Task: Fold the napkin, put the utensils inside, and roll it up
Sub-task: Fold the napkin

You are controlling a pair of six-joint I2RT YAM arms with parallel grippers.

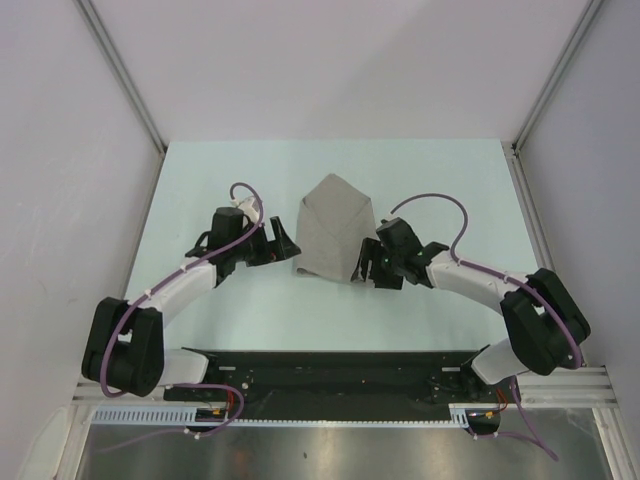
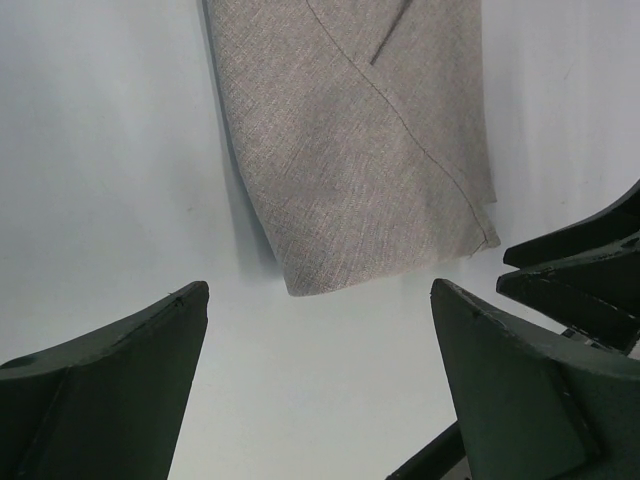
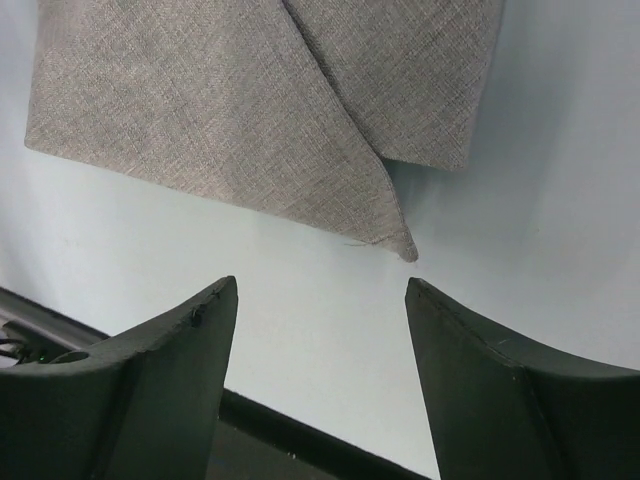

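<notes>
Left gripper (image 1: 288, 246) sits at the left edge of the napkin (image 1: 335, 225) and right gripper (image 1: 363, 264) at its lower right corner in the overhead view. The folded cloth lies mid-table (image 1: 200, 180), flanked, I judge, for rolling. No utensils show, and I cannot tell whether they are inside the fold.

In the left wrist view the jaws stand wide apart and empty, with the napkin's rounded fold just ahead.

In the right wrist view the jaws are apart on nothing, with a pointed cloth corner just beyond the fingertips.

The folded napkin (image 3: 230, 110) lies on the pale desk (image 3: 560, 200) from 10 to 1 o'clock, one flap overlapping another, its corner pointing toward 5 o'clock. Below, the right hand (image 3: 320, 290) gapes, jaws apart and holding nothing.
</notes>
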